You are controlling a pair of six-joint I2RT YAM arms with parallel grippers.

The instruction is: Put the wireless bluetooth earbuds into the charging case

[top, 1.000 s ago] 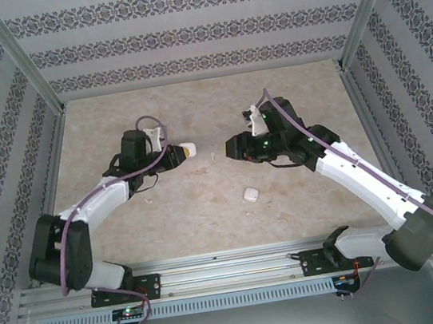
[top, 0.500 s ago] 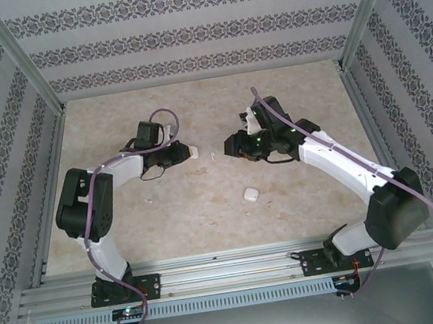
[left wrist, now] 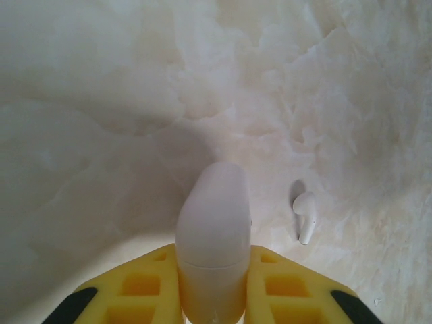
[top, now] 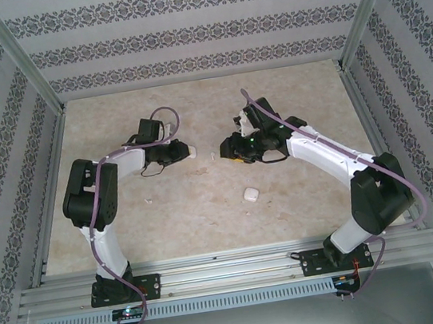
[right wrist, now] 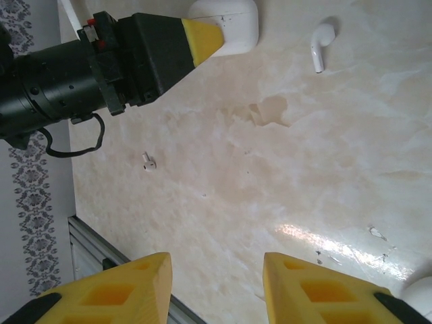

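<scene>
One earbud (left wrist: 305,214) lies flat on the marbled table (left wrist: 101,101), just ahead of the left gripper (left wrist: 213,266) and off to its right, close to it but not touching. From above, it sits in the gap between the two grippers' tips, apart from both. The right wrist camera shows it well ahead of the right gripper (right wrist: 216,273), stem pointing back toward that gripper.

A second earbud (right wrist: 147,160) lies ahead and to the left of the right gripper. In the overhead view it is on the base side of the left arm. It is too small to show any detail.

The left gripper's yellow fingers (left wrist: 145,283) clamp the charging case (left wrist: 212,223), whose rounded end juts out past the fingertips. Its shell is plain white. The left wrist camera shows a seam across the case near the fingertips, which the overhead view is too far away to show.

The right gripper's fingers (right wrist: 115,290) are partly open over bare table, with nothing between them.

The overhead view alone gives the whole layout. A second case (top: 250,194) rests on the table behind the right gripper, on the base side and apart from it.
</scene>
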